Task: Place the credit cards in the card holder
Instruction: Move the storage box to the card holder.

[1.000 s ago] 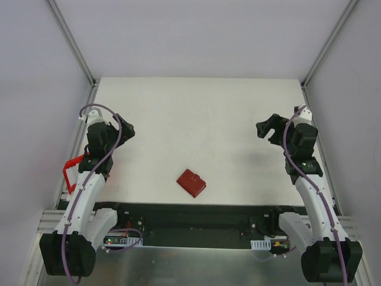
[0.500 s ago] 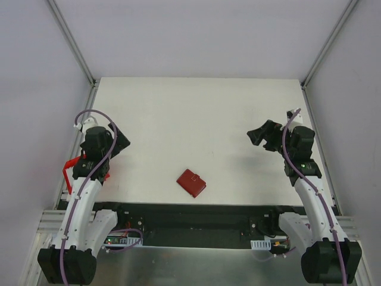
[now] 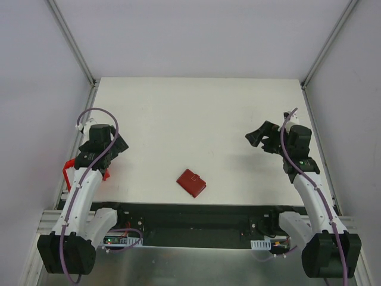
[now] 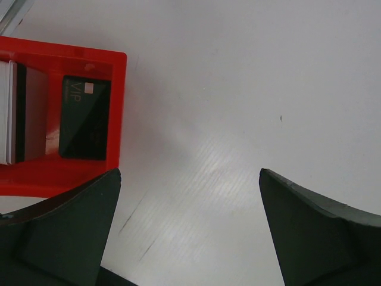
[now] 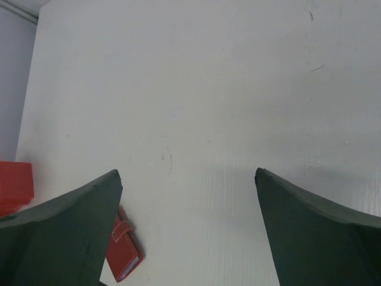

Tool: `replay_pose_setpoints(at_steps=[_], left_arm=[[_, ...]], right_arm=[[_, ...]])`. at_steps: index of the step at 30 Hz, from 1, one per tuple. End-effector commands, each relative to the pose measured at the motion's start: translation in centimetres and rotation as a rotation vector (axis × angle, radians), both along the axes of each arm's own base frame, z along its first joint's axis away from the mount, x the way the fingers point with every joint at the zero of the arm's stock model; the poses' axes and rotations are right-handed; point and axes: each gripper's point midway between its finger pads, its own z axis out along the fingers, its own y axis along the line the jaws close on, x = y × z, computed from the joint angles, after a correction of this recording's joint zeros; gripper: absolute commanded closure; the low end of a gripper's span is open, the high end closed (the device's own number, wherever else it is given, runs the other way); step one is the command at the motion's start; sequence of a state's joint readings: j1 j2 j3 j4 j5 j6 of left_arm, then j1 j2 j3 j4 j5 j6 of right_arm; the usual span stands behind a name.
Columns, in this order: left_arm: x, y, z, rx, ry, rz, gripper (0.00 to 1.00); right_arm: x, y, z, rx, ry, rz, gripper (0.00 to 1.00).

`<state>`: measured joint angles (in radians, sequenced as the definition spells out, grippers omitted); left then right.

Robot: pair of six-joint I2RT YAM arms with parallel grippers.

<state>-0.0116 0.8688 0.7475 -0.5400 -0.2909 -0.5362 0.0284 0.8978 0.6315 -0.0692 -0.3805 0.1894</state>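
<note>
Near the table edge, closed card holder; left hand, right hand spread.

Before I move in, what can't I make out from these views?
Top view: bright red plastic bin mostly hidden under the left arm, contents unseen.
Left wrist view: pale plastic credit cards cut by the frame's left edge; count unclear.
Right wrist view: dark-red folding card holder partly behind a dark finger; closed, slots hidden.
</note>
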Motion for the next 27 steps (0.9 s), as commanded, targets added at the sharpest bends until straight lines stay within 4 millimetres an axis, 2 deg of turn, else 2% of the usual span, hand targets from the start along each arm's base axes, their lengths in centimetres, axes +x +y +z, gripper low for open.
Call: replay_pose_setpoints(at_steps=[1,11,27], left_arm=[[-0.2,1.6,0.7,0.059,0.022,0.066,0.01],[-1.3,3.7,-0.5,0.106,0.077,0.185,0.01],[-1.8,4.6,-2.4,0.138,0.162,0.239,0.01]], right_arm=[[0.1,-0.3,0.1,-0.025,0.003,-0.004,0.04],[0.3,-0.8,-0.7,-0.055,0.029,-0.014,0.04],[0.3,-1.1,-1.5,-0.085,0.065,-0.011,0.04]])
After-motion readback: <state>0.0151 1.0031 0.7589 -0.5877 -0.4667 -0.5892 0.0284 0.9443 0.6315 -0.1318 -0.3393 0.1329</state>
